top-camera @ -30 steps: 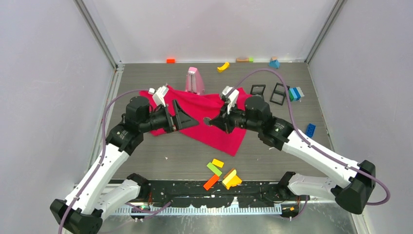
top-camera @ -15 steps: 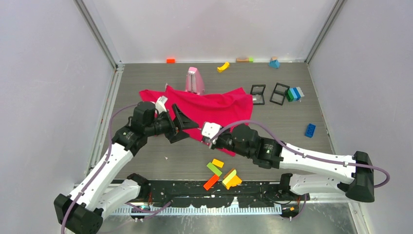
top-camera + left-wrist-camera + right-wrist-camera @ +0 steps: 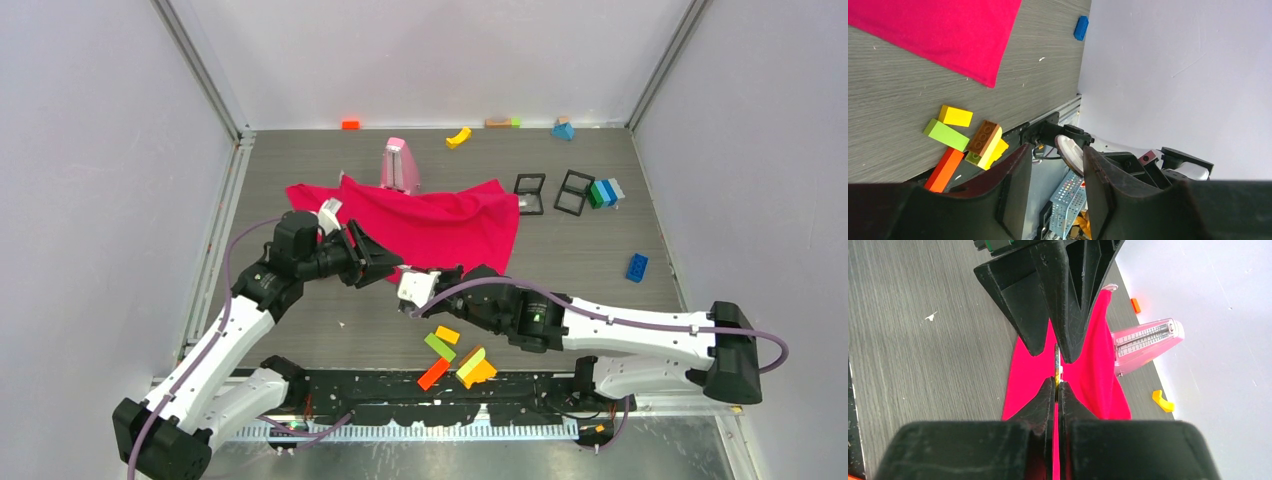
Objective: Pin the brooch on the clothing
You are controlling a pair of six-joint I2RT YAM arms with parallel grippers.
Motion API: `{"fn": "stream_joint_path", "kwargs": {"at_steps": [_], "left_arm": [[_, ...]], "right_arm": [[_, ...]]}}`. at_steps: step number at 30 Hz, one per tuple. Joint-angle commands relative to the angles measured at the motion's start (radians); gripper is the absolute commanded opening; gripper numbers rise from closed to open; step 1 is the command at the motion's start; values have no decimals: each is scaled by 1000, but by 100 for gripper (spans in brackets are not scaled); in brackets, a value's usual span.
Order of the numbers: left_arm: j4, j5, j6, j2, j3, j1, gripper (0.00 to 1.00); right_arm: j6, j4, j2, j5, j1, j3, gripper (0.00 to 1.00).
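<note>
The clothing (image 3: 440, 225) is a crimson-pink T-shirt spread on the grey table, also seen in the left wrist view (image 3: 948, 35) and the right wrist view (image 3: 1088, 370). My right gripper (image 3: 1057, 385) is shut on the brooch (image 3: 1056, 365), a thin disc seen edge-on here. The two grippers meet tip to tip just in front of the shirt's near edge. My left gripper (image 3: 1055, 147) is open, its jaws on either side of the brooch (image 3: 1069, 152), whose white face lies close to one finger. From above, the left gripper (image 3: 393, 266) faces the right wrist (image 3: 415, 287).
A pink metronome (image 3: 400, 165) stands behind the shirt. Several coloured bricks (image 3: 455, 355) lie near the front edge. Two black frames (image 3: 550, 190) and a blue brick (image 3: 637, 266) sit to the right. Small pieces line the back wall, among them a yellow one (image 3: 458, 137).
My right arm swung from over the shirt toward the near side and met the left gripper. The left gripper's jaws narrowed around the brooch.
</note>
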Motion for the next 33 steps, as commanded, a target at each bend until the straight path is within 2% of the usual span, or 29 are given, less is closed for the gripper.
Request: {"fn": "stream_joint_path", "kwargs": {"at_steps": [1, 7, 10, 12, 16, 20, 24, 28, 33], "left_arm": [[48, 29, -10, -8, -5, 2, 41], [71, 37, -18, -1, -12, 2, 20], [76, 23, -21, -8, -16, 2, 1], [79, -3, -23, -25, -23, 2, 0], [133, -84, -37, -91, -66, 8, 0], [218, -165, -26, -172, -119, 17, 0], [271, -213, 38, -246, -150, 19, 0], [295, -236, 107, -305, -166, 19, 0], [355, -249, 104, -369, -201, 19, 0]], "right_arm": [[-60, 98, 21, 73, 20, 31, 1], [-92, 115, 56, 106, 41, 36, 1], [-91, 127, 67, 122, 50, 36, 1], [-69, 131, 67, 140, 53, 33, 12], [43, 149, 35, 206, 53, 13, 46], [168, 151, -21, 232, 45, -35, 59], [401, 112, -81, 162, -31, -45, 63], [836, 110, -132, -43, -192, -56, 63], [1201, 333, -120, -273, -310, -121, 63]]}}
